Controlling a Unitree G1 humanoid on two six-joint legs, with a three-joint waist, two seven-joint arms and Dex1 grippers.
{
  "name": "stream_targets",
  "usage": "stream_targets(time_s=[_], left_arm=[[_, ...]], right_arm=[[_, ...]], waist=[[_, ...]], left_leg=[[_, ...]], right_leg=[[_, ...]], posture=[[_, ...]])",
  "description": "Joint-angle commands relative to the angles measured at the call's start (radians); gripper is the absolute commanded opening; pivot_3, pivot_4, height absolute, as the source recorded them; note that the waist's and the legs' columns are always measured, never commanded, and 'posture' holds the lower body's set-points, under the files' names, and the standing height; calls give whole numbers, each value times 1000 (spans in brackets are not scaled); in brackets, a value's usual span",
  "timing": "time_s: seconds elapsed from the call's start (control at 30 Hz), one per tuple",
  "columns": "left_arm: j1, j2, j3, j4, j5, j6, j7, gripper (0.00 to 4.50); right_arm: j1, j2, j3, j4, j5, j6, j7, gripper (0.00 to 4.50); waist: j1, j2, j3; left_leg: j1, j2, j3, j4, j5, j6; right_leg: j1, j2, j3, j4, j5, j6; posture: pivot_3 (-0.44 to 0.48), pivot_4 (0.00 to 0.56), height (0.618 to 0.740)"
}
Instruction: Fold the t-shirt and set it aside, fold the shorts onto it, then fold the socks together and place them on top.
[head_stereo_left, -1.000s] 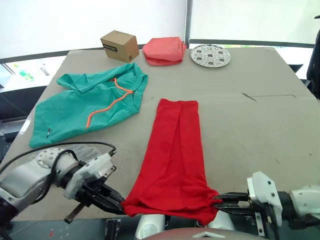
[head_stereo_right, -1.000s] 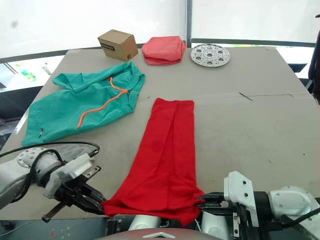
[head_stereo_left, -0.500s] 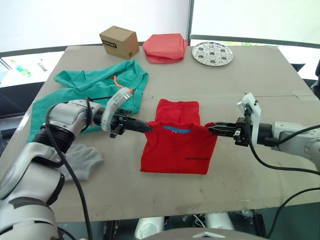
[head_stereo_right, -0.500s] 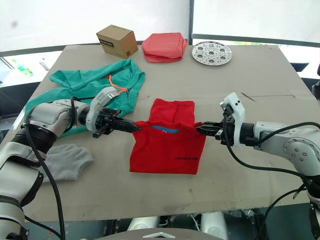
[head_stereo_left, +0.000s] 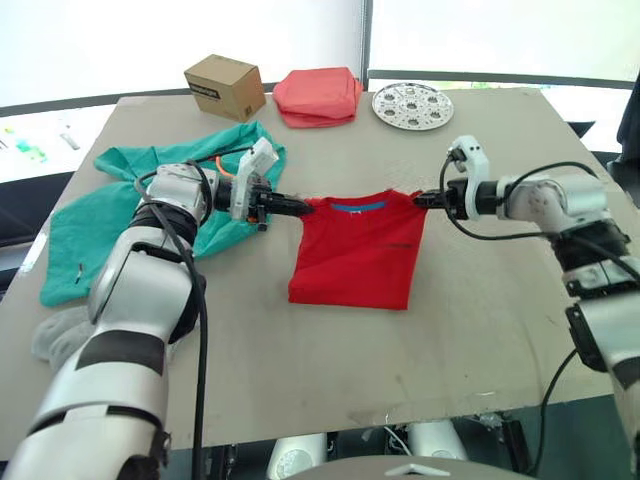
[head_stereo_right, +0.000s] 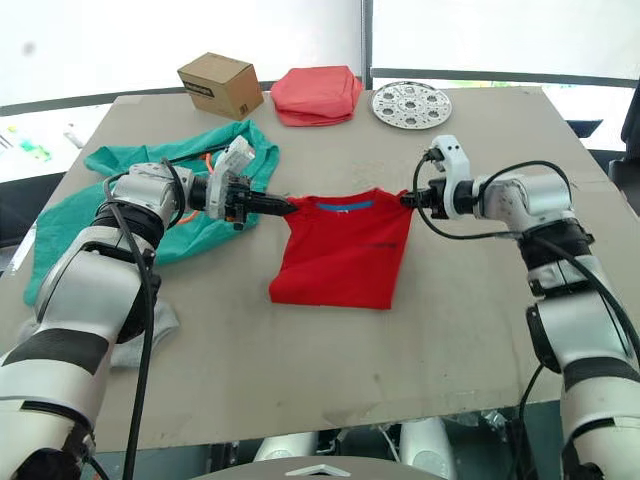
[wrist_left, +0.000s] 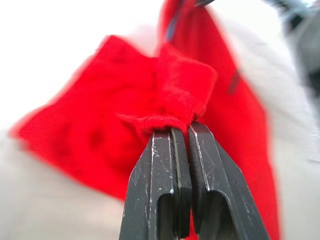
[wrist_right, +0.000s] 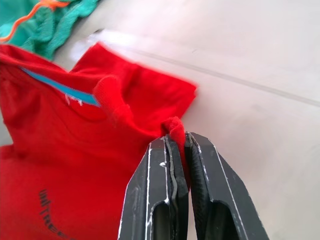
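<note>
both grippers, left gripper (head_stereo_left: 297, 206) and right gripper (head_stereo_left: 422, 200), clench the t-shirt (head_stereo_left: 357, 250) at its far corners beside the shorts (head_stereo_left: 100, 215), stretching the fold flat

Socks (head_stereo_left: 55, 335) half behind left arm; t-shirt (wrist_left: 110, 125) blurred in left wrist view.

I'm seeing the t-shirt (head_stereo_left: 355, 250) showing bright red, with a blue neckband and small dark lettering on the chest. The shorts (head_stereo_left: 110, 215) are showing teal-green with an orange cord. The socks (head_stereo_left: 55, 335) are looking light grey. Black fingers (wrist_left: 165, 180) are showing on my left hand. The bench (head_stereo_left: 480, 320) is looking dull grey-brown, carrying a brown cardboard box (head_stereo_left: 226, 87), a salmon-pink bundle (head_stereo_left: 317, 96) and a silvery perforated disc (head_stereo_left: 412, 105).
</note>
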Motion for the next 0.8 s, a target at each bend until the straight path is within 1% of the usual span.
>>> stream_targets(time_s=[0.03,0.1,0.13,0.2,0.33,0.43,0.5,0.53,0.6,0.63,0.67,0.7,0.8], left_arm=[[-34,5,57,21,68,-32,52,0],[-31,-1,80,31,104,-37,93,0],[-27,-9,92,37,123,-34,162,0],[-18,-23,112,43,157,-35,246,0],[-2,-42,155,46,198,-44,309,0],[-2,-61,214,49,188,-20,357,0],[5,-57,214,45,214,-15,360,791],[9,-52,218,42,224,-20,370,1052],[9,-34,244,33,225,-26,387,2019],[7,-19,268,26,214,-24,390,2396],[5,-2,294,17,198,-11,384,2973],[6,11,322,5,179,-1,368,3412],[12,26,416,-51,95,95,287,3412]], right_arm=[[-61,21,-42,85,-63,-63,84,32],[-86,54,-64,144,-93,-90,110,32],[-99,80,-80,182,-102,-106,110,32],[-112,122,-103,240,-131,-147,119,32],[-132,183,-140,305,-170,-186,147,32],[-147,231,-163,405,-222,-256,91,32],[-142,241,-173,445,-259,-314,60,698],[-140,242,-179,453,-274,-331,55,993],[-133,229,-178,442,-318,-370,33,1952],[-117,208,-161,403,-353,-396,25,2337],[-87,183,-147,333,-385,-417,16,2900],[-50,160,-145,242,-398,-415,11,2908],[102,116,-207,-119,-343,-275,-9,2908]], waist=[[-7,0,0],[-12,0,0],[-13,0,0],[-15,0,0],[-16,0,0],[-17,0,0],[-17,0,0],[-17,1,0],[-17,1,0],[-17,1,0],[-18,1,0],[-17,1,0],[-16,1,0]], left_leg=[[0,0,0,0,0,0],[0,0,2,0,0,0],[1,0,2,0,0,0],[1,0,3,0,0,0],[2,0,3,0,1,-1],[2,0,4,0,1,-1],[2,0,4,1,1,-2],[3,0,4,1,1,-2],[3,0,4,1,1,-2],[3,0,4,1,1,-2],[3,0,5,1,1,-3],[2,0,5,0,1,-3],[2,0,4,0,2,-3]], right_leg=[[0,0,0,0,0,0],[0,0,1,0,0,0],[0,0,1,0,0,0],[0,-1,3,0,1,1],[0,-1,3,2,1,2],[0,-2,4,8,2,2],[-1,-2,4,9,2,2],[-1,-2,4,9,2,2],[-1,-2,4,9,1,2],[-1,-2,4,9,2,2],[-1,-3,4,9,2,2],[-1,-3,4,9,2,2],[-2,-4,4,9,1,2]], posture=[[0,150,736],[0,150,736],[0,150,736],[0,150,736],[0,150,736],[0,150,736],[0,150,736],[0,150,736],[0,150,736],[0,150,736],[0,150,736],[0,150,736],[0,150,736]])
